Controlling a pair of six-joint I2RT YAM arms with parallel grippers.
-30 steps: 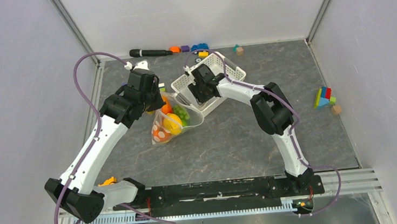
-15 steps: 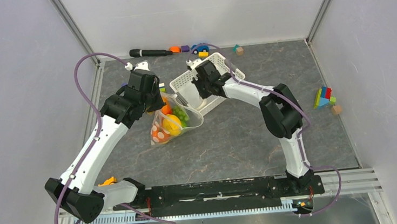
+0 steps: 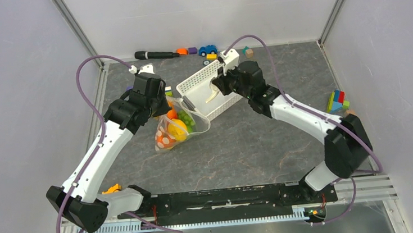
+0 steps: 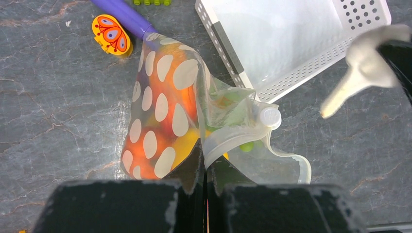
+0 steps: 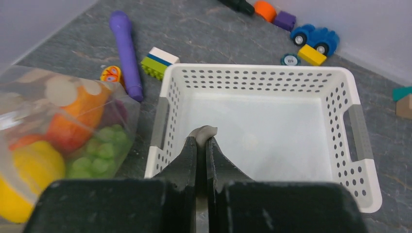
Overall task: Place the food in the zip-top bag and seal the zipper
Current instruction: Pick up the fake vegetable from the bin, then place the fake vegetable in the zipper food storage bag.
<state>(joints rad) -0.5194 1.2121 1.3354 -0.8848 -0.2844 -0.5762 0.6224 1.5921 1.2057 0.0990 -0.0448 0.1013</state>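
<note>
On the grey marbled desk [image 3: 251, 141], the floppy, white-dotted clear zip-top bag [image 4: 165, 111] lies beside a white lattice basket [image 5: 257, 71]. Its long axis slants toward the basket, and the zipper [image 4: 233, 141] gapes at that end. Glossy orange, yellow and green food [image 5: 73, 116] fills it. The left pincer [image 4: 206, 167] pinches the bag's rim. The right pincer [image 5: 201, 141] clamps a cream toy piece [image 4: 362, 68] over the basket. A purple pen [image 5: 124, 43] and a building brick [image 5: 158, 63] lie close behind.

White lattice basket [image 5: 257, 77]. Just left of it: purple stick [image 5: 125, 53], green-blue-white brick [image 5: 158, 62], orange butterfly clip [image 5: 111, 74]. Behind it: blue toy car [image 5: 315, 37], yellow block [image 5: 312, 54], purple block [image 5: 284, 20], black microphone [image 3: 156, 54]. Well right of it: coloured block stack [image 3: 336, 101].
</note>
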